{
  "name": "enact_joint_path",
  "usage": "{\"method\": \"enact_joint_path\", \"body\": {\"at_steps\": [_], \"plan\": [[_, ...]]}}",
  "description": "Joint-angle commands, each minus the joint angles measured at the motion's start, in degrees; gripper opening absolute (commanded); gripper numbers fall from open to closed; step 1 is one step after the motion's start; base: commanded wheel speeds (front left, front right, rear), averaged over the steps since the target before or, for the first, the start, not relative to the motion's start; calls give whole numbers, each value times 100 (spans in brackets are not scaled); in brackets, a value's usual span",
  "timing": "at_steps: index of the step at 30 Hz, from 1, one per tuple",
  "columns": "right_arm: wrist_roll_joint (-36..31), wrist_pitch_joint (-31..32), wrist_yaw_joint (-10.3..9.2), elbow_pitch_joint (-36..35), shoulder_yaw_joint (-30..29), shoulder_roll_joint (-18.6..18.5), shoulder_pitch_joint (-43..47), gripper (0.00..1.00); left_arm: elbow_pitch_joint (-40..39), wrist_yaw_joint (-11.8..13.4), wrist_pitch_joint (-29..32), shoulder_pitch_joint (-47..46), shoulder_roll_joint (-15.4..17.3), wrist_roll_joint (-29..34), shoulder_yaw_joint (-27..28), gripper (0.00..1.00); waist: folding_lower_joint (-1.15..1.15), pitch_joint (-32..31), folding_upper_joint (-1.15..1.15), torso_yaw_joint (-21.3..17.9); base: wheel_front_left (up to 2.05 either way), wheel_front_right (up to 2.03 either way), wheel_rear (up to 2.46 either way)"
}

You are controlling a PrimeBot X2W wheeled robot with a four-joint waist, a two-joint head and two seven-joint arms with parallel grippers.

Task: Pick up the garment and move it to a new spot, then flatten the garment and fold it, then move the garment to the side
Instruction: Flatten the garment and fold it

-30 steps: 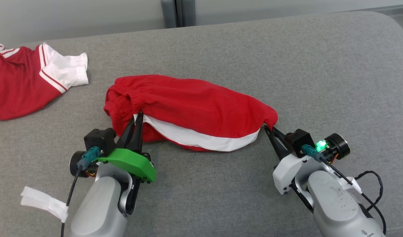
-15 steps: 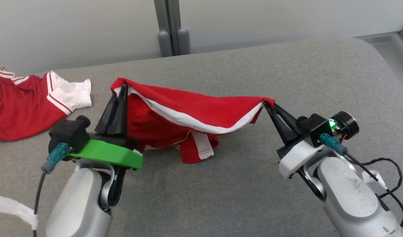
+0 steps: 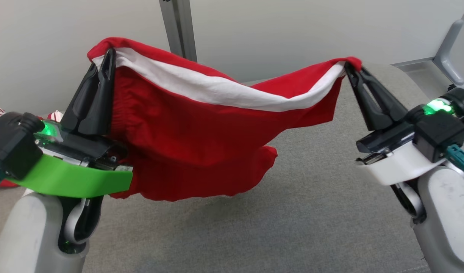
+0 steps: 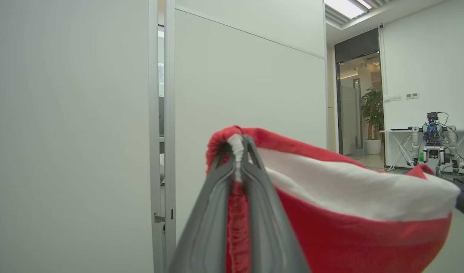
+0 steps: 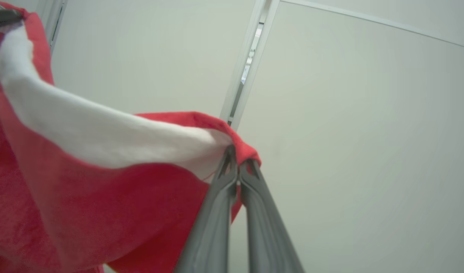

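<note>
– Garment (image 3: 201, 140) in mid-air, red with a white band (image 3: 216, 89): where does it hang, for the caption?
– Slung between the robot's two arms above the grey cushion (image 3: 311, 220). Its lower edge looks clear of the fabric below, with a shadow under it.
– And the grips?
– Left gripper (image 3: 110, 57) is pinched tight on the gathered, elastic-looking corner at its own end. The left wrist view shows cloth squeezed between the two dark fingers (image 4: 211, 220). Right gripper (image 3: 349, 67) is clamped just as tight on the opposite corner, with a small tuft of red poking past it.
– Which way does the cloth run?
– Its long axis goes side to side, jaw to jaw, and the white band sags in a shallow curve between them. The bulk hangs below both grips and more toward the left arm, where it bunches in deeper folds. The right end is thinner.
– So what does the set-down turn on?
– In my judgement, on holding that left-to-right line taut while both arms carry it to the new spot, so the hanging edge meets the cushion first. Neither arm is nearer; each owns one end. The slack in the middle is the risk: if the arms drift together, it could land crumpled.
</note>
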Motion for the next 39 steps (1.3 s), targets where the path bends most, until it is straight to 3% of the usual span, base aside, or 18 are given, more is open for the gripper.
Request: {"method": "enact_joint_path", "body": {"at_steps": [1, 7, 12, 16, 21, 29, 33, 39], "plan": [[-67, 110, -6, -280, -90, -16, 110, 0, -170, 46, 120, -39, 86, -13, 12, 0, 0, -5, 0, -26, 0, 0, 0], [-100, 666, -6, -1348, -362, -28, 158, 0, -679, 109, 641, -362, 263, -26, -7, 0, 0, 124, 0, -79, 0, 0, 0], [50, 908, -6, -1268, -461, 30, -166, 0, -456, 84, 871, -782, 200, -201, -55, 0, 0, 571, 0, -123, 0, 0, 0], [146, 771, -6, -668, -401, 0, -825, 0, 11, 18, 996, -1399, 202, -210, -151, 0, 0, 1150, 0, -162, 0, 0, 0], [-23, 419, -6, 488, -337, 42, -2319, 0, 851, -75, 931, -2602, 154, -125, -312, 0, 0, 1887, 0, -213, 0, 0, 0], [-600, -294, -6, 2032, -619, 446, -4448, 0, 2575, -139, -108, -4544, -99, 117, -403, 0, 0, 2598, 0, -297, 0, 0, 0], [-791, -500, -6, 2578, -660, 647, -4522, 0, 3316, -146, -698, -4666, -264, -2, -581, 0, 0, 2737, 0, -299, 0, 0, 0], [-727, -645, -7, 2905, -478, 694, -3678, 0, 3774, -149, -1044, -3846, -313, -438, -1136, 0, 0, 2771, 0, -250, 0, 0, 0]]}}
